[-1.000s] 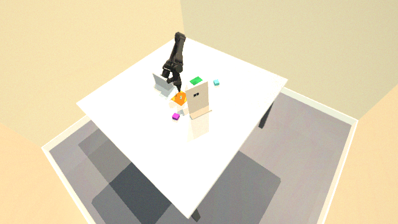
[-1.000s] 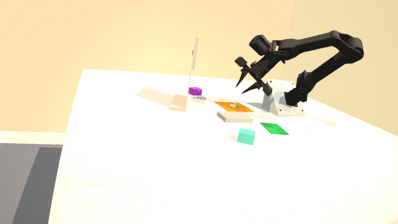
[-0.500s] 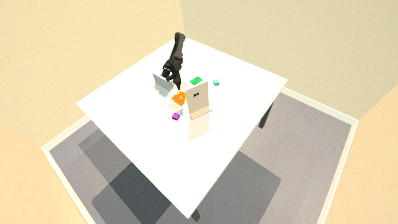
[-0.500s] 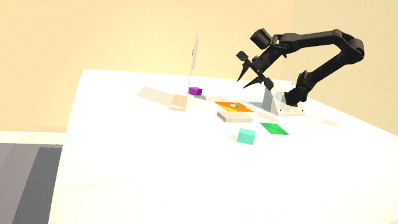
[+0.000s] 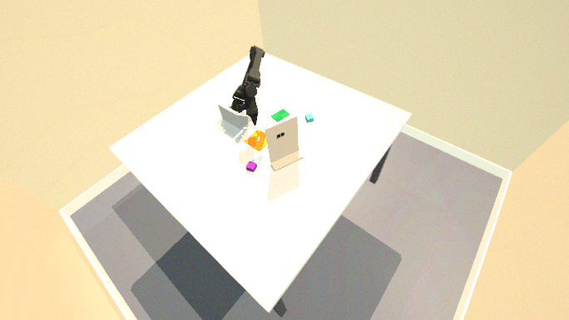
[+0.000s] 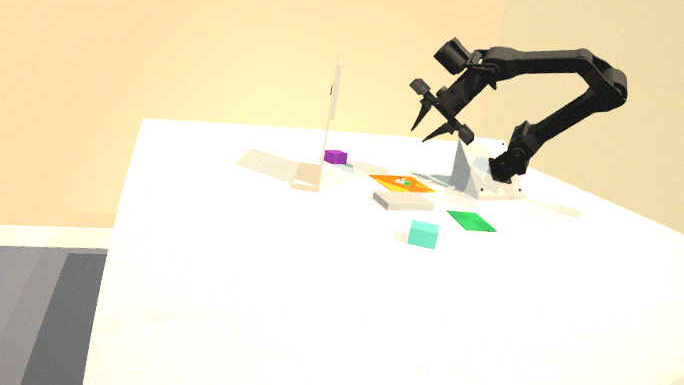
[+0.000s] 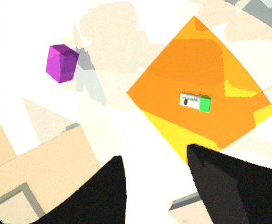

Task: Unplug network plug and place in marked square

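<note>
The small plug point(image 7: 189, 101), light with a green end, lies flat on the orange square point(image 5: 259, 146) point(image 6: 383, 179) point(image 7: 162, 75), well inside its edges. My gripper point(image 6: 417, 136) point(image 7: 155, 159) is partly open, with nothing between its fingers. It hangs in the air well above the orange square, clear of the plug. The upright panel point(image 5: 285, 146) point(image 7: 57, 165) stands beyond the square, apart from my gripper. No plug shows on the panel's visible parts; its socket face is seen only edge-on or in part.
A purple block point(image 5: 251, 166) point(image 6: 335, 156) point(image 7: 62, 63) lies near the panel. A low grey block point(image 6: 403, 200) lies beside the orange square. A green square point(image 5: 279, 115) point(image 6: 471, 220) and a teal cube point(image 5: 309, 117) point(image 6: 423, 234) are on the other side. A pale bracket point(image 5: 235, 119) stands by the arm.
</note>
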`<action>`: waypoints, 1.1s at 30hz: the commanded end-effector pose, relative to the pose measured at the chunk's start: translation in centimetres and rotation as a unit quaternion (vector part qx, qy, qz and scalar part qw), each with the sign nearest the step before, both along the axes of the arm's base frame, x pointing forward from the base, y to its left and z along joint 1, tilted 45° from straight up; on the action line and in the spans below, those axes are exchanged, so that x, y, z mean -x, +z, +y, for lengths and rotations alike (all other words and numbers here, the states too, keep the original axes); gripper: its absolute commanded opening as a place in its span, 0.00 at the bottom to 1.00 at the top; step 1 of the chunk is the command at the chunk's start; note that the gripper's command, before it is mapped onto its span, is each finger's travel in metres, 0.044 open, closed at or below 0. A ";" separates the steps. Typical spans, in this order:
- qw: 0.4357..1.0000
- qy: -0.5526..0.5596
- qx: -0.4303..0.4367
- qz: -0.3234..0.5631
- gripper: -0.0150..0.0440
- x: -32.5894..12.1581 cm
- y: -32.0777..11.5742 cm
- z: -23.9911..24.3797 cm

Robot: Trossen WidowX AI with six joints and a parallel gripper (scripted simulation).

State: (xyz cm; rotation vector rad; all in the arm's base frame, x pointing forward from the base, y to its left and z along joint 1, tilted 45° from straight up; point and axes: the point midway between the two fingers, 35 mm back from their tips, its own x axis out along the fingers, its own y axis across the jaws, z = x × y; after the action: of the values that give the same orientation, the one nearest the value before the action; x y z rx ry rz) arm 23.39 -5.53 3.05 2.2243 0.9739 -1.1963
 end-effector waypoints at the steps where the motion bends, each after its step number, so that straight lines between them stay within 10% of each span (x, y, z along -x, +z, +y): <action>1: 1.000 0.002 0.001 -0.005 0.52 -0.1 0.7 -0.5; 33: 1.000 0.001 0.002 -0.002 0.52 -1.3 6.5 -6.2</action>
State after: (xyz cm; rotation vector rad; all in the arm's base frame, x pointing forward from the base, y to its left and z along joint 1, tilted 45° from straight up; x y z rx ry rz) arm 24.51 -11.05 8.74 2.2216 0.9713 -1.2000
